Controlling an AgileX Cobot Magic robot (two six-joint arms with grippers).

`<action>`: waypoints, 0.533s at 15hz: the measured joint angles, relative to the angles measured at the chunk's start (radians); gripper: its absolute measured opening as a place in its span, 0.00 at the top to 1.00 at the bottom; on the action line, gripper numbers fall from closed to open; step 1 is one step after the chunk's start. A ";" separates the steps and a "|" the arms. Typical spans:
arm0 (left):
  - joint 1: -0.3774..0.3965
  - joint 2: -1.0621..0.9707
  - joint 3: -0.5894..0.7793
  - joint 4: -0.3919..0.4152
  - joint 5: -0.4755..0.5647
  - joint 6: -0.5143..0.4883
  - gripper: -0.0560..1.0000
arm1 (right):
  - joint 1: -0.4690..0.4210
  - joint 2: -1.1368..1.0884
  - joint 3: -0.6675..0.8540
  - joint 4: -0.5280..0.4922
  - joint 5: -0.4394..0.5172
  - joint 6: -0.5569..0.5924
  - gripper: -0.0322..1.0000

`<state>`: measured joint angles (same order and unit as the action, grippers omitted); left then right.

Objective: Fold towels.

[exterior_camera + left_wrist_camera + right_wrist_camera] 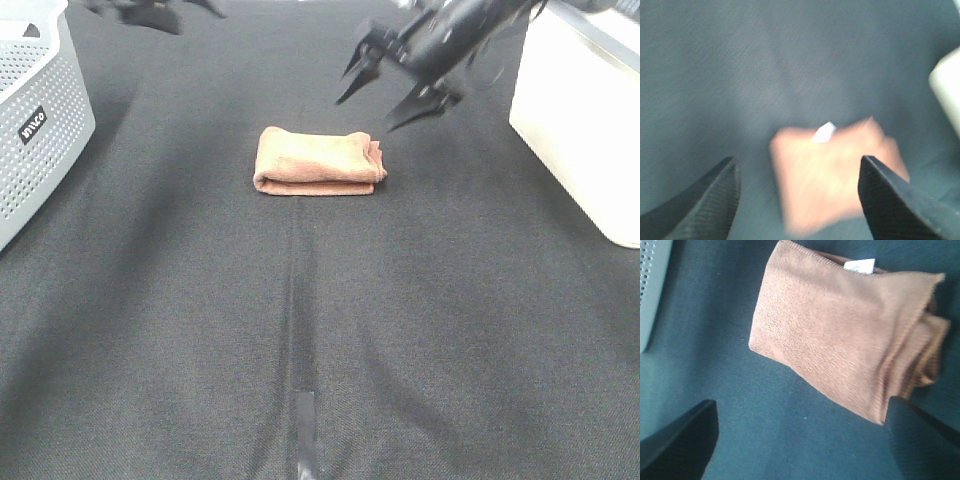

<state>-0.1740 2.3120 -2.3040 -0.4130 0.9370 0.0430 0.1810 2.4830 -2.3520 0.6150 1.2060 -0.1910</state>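
Observation:
The reddish-brown towel (318, 161) lies folded into a small thick rectangle on the black cloth table, a little behind the middle. Its white tag (860, 265) shows at one edge in the right wrist view, and the layered ends bunch at the right side. My right gripper (392, 92) hangs open and empty in the air just behind and right of the towel (845, 335). My left gripper (797, 192) is open and empty, raised at the far back left (150, 12), with the towel (832, 177) blurred below it.
A grey perforated basket (35, 120) stands at the left edge. A white bin (585, 120) stands at the right edge. A crease with a strip of tape (305, 420) runs down the cloth toward the front.

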 joint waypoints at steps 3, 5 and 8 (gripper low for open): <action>0.000 -0.065 -0.001 0.092 0.156 0.000 0.34 | 0.000 -0.071 0.000 -0.067 0.003 0.052 0.15; 0.000 -0.141 -0.001 0.172 0.255 -0.014 0.34 | 0.000 -0.152 0.000 -0.132 0.005 0.084 0.15; 0.000 -0.249 0.007 0.264 0.272 -0.052 0.34 | 0.000 -0.287 0.057 -0.212 0.005 0.102 0.15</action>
<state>-0.1740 2.0630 -2.2970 -0.1490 1.2090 -0.0090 0.1810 2.1960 -2.2950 0.4030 1.2110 -0.0890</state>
